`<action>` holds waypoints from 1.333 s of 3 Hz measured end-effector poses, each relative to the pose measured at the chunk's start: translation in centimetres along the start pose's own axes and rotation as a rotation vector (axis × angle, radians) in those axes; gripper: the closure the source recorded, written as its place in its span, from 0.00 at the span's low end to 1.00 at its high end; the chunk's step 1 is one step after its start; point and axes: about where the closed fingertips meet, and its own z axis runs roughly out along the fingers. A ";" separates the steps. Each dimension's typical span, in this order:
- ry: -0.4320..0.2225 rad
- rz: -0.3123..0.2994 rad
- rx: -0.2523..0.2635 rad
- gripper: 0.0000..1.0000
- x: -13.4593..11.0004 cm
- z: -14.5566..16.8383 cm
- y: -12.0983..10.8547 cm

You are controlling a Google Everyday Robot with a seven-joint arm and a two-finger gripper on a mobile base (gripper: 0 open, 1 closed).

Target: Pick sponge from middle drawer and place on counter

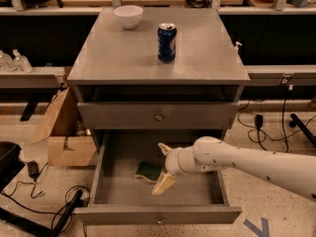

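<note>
The sponge (147,170), dark green on top with a yellow edge, lies flat on the floor of the open middle drawer (118,186). My gripper (164,167) is down in the drawer just right of the sponge. It is open, with one pale fingertip (163,148) behind the sponge and the other (163,184) in front of it. The fingers reach around the sponge's right end, which they partly hide. The white arm comes in from the right. The grey counter (113,53) tops the cabinet above.
A blue soda can (167,42) and a white bowl (129,16) stand on the counter. The upper drawer front (158,115) with a brassy knob is closed. A cardboard box (64,132) and cables lie on the floor at left.
</note>
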 end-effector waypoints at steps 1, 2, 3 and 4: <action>-0.004 0.016 -0.082 0.00 2.1 7.9 0.4; -0.009 0.030 -0.132 0.00 3.6 12.9 0.9; -0.010 0.047 -0.185 0.02 5.3 17.3 0.2; 0.007 0.054 -0.204 0.25 6.3 18.7 -1.0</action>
